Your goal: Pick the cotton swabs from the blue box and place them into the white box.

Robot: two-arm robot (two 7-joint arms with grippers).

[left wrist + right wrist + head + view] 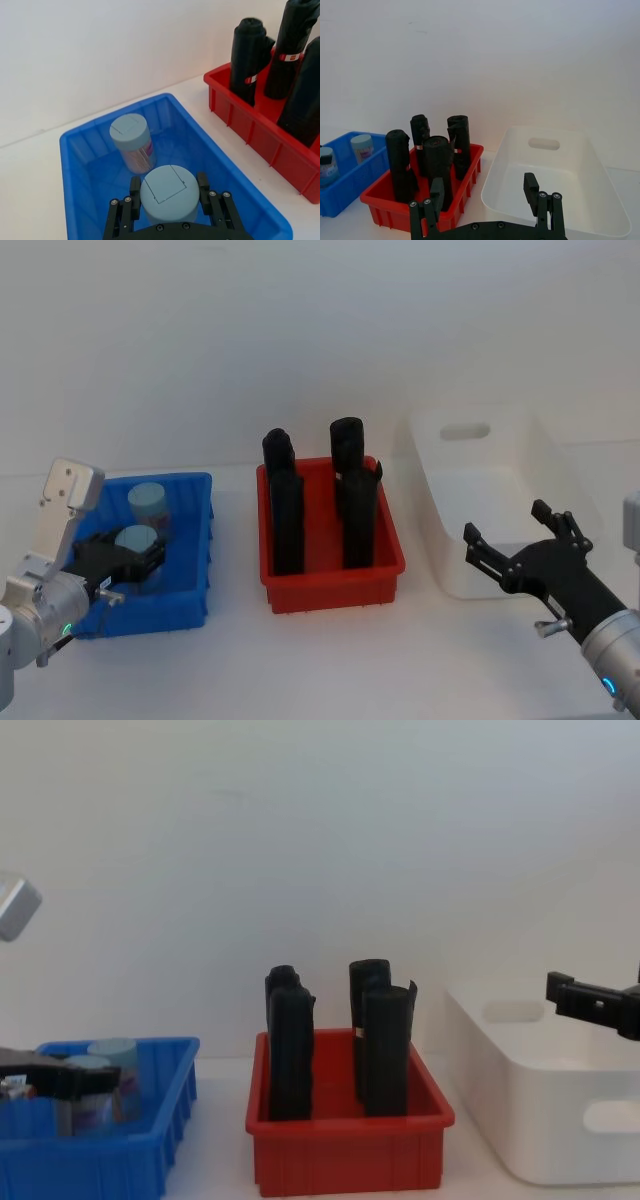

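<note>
Labels: the black rolls (pixel 250 60) standing upright in the red bin (pixel 330 590) are each wearing a narrow red-and-white band, print too small to read. The far cotton swab jar (pixel 131 140) is showing a pinkish label and tan sticks through its clear wall; no lettering is legible. Both jars are carrying plain pale blue lids.

Arms: the left hand (pixel 130 556) is reaching in over the near end of the blue box (pixel 198 570), towards the tabletop's left edge. Its fingers (pixel 135 187) are clamping the near cotton swab jar (pixel 168 197) from both sides, with the jar upright. Whether the jar is resting on the box floor cannot be told. The right hand (pixel 507 522) is hovering at the near end of the white box (pixel 445 540), towards the right edge, with its jaws spread wide and gripping nothing.

Room: the far jar is standing just beside the held one, towards the box's back wall and not touching it. The red bin is sitting between the two boxes, apart from each. A bare strip of tabletop (pixel 330 665) is running along the near edge in front of all three.
</note>
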